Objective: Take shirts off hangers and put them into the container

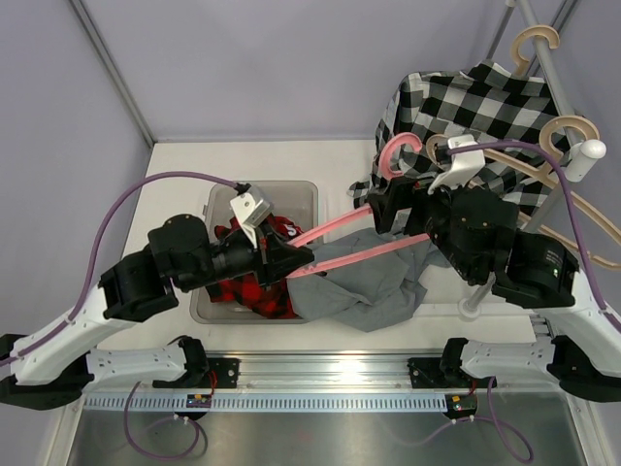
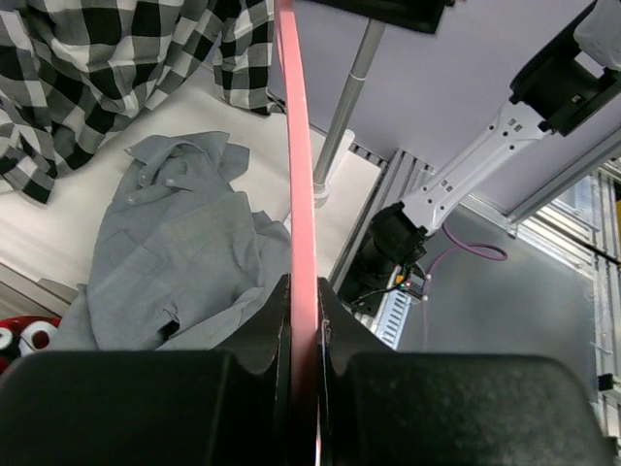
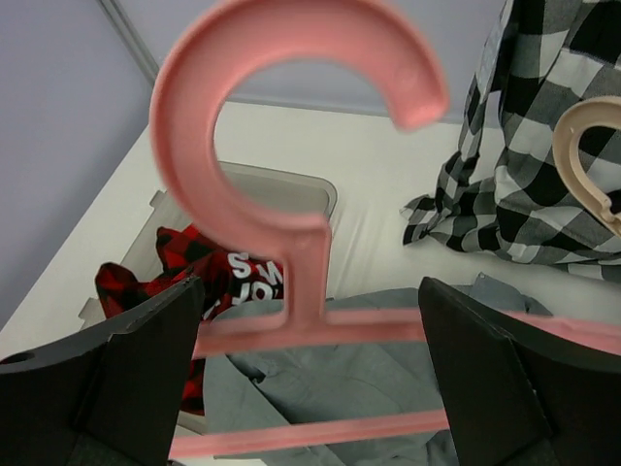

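The left arm (image 1: 126, 291) reaches in from the left, and its wrist points to the right. The left gripper (image 2: 303, 291) is squeezed tight on a thin bar of the pink hanger (image 2: 296, 146). The right arm (image 1: 529, 264) bends in from the other side (its wrist points left). The right gripper (image 3: 309, 291) has its fingers (image 3: 136, 340) spread wide, one on each side of the hanger's neck.

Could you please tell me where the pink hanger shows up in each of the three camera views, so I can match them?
Top external: the pink hanger lies at centre, slanting up to the right.
Left wrist: it is a thin bar running up the middle from the bottom edge.
Right wrist: its hook fills the upper centre, with bars crossing below.
Shared landmark: the grey shirt.
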